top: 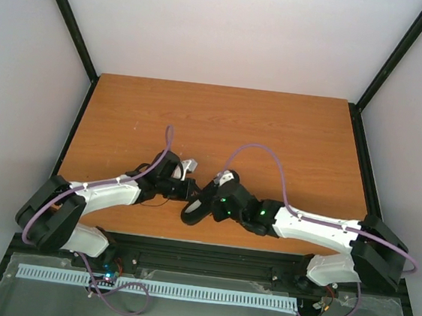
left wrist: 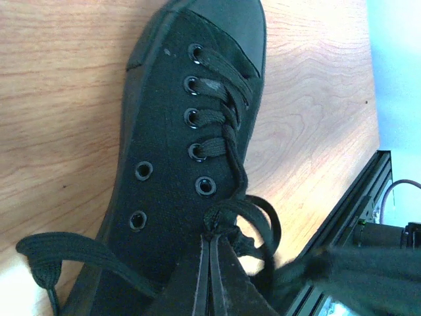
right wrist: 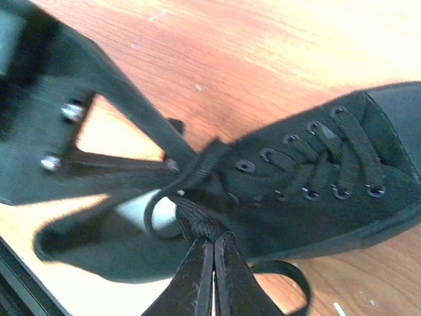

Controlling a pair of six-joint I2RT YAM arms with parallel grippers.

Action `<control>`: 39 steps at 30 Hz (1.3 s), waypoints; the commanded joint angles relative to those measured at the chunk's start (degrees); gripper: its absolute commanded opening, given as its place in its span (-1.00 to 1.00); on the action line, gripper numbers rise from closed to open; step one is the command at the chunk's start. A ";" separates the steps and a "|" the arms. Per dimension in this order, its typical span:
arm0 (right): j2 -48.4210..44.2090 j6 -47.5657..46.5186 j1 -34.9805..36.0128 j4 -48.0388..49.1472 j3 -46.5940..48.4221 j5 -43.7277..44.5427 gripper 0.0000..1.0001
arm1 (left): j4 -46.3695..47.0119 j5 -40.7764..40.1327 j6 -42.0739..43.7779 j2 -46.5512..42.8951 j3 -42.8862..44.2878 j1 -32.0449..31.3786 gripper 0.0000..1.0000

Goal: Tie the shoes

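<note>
A small black low-top shoe (left wrist: 177,131) lies on the wooden table, near its front edge, between the two arms (top: 195,205). In the left wrist view its toe points up and thin black laces (left wrist: 227,125) run down the eyelets. My left gripper (left wrist: 212,238) is shut on a bunched lace at the shoe's throat. In the right wrist view the shoe (right wrist: 316,191) sits on its sole, toe right. My right gripper (right wrist: 214,238) is shut on another lace strand by the opening, where the pale inner sole (right wrist: 158,214) shows. The left gripper's fingers (right wrist: 125,115) cross that view.
The wooden table (top: 222,121) stretches back from the arms. A black metal frame rail (top: 208,252) runs along the near edge, also seen in the left wrist view (left wrist: 348,217). A loose lace loop (right wrist: 289,280) lies on the table by the sole.
</note>
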 commanded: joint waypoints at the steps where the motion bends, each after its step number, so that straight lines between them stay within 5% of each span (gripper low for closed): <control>1: -3.36 -0.59 -5.30 4.99 -4.62 -10.38 -0.94 | -2.05 -1.77 2.01 -1.94 0.36 1.52 -0.98; 17: -2.96 -0.30 -10.78 8.83 -8.31 -18.23 -0.94 | -4.37 -2.62 2.90 -6.93 -0.05 1.88 -0.98; 39: -0.46 -0.14 -11.43 11.11 -8.38 -21.09 -0.94 | -9.71 -3.42 7.54 -10.09 1.58 2.06 -0.55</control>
